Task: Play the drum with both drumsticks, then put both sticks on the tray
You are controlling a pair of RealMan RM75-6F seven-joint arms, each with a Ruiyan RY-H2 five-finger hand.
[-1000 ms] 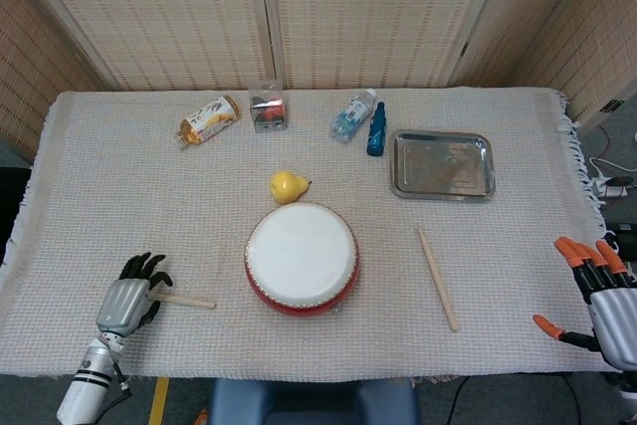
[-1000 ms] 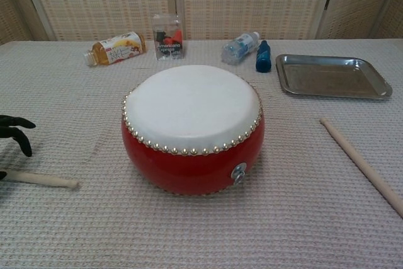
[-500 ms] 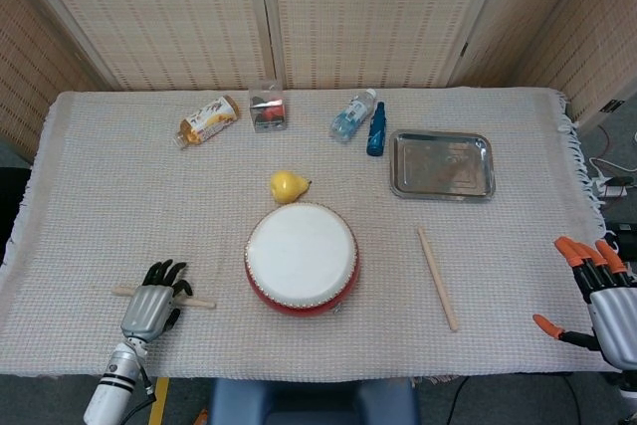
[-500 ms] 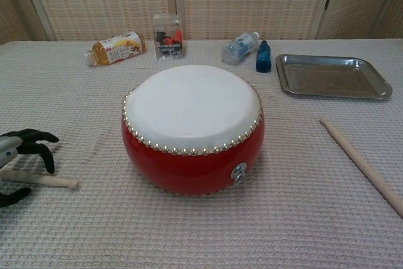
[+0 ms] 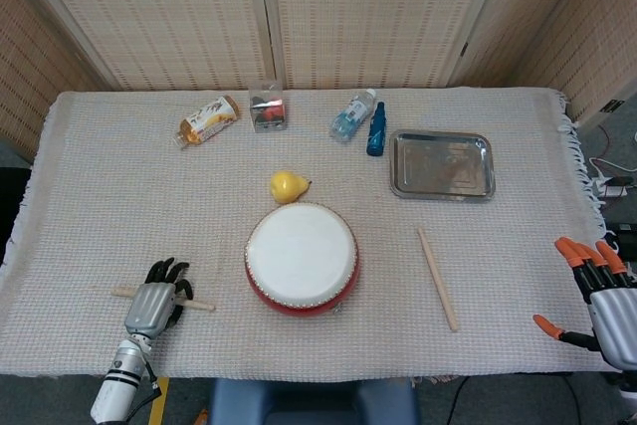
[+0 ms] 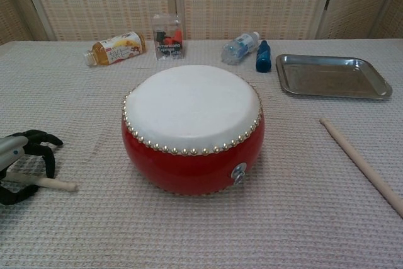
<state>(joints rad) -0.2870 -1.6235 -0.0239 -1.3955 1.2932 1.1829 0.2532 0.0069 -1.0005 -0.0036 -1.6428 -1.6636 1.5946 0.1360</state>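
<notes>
Over the last second I am bringing the left hand in toward the drum, from the outer end of the left drumstick to over its middle. That puts the hand where a grasp can start; my read is that the pick-up is only beginning and no drumming is done yet.

Left hand: it is arching over the stick, fingers curled down on the far side and what looks like the thumb on the near side in the chest view. The stick is lying flat on the tabletop, well left of the drum. I am seeing no lift, and I cannot tell whether the fingers are actually clamping it or only bracketing it.

Right hand: it is hanging off the tabletop edge, far right of the drum, fingers spread, holding nothing. The right drumstick is lying untouched just right of the drum. The tray is sitting behind and right of the drum.
</notes>
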